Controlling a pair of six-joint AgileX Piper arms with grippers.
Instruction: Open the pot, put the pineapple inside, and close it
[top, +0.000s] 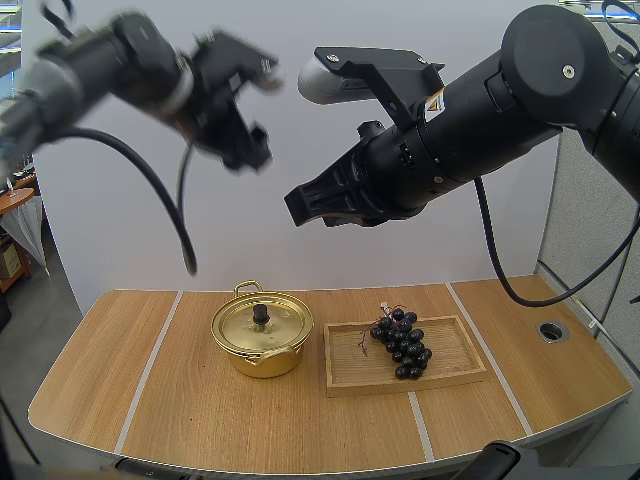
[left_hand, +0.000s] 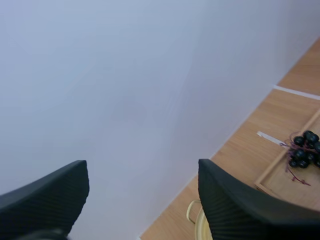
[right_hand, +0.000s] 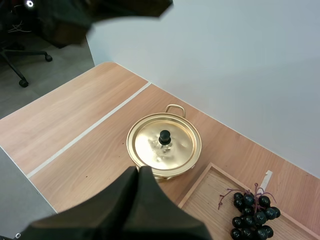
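A gold pot (top: 261, 336) with its lid on and a black knob (top: 260, 314) stands on the table, left of centre. A bunch of dark grapes (top: 401, 345) lies on a wooden tray (top: 350, 370) just right of the pot. Both arms hang high above the table. My left gripper (top: 245, 140) is up over the pot's left side; in the left wrist view (left_hand: 142, 200) its fingers (left_hand: 240, 207) stand wide apart, empty. My right gripper (top: 297, 205) is high above the pot; its fingers lie together as one wedge (right_hand: 139, 172) above the pot (right_hand: 164, 145), with the grapes (right_hand: 251, 218) beside.
The wooden table (top: 150, 400) has pale stripes across it and a round cable hole (top: 552, 331) at the right. A white wall stands right behind the table's far edge. My left arm (right_hand: 100, 15) shows above the table's left end.
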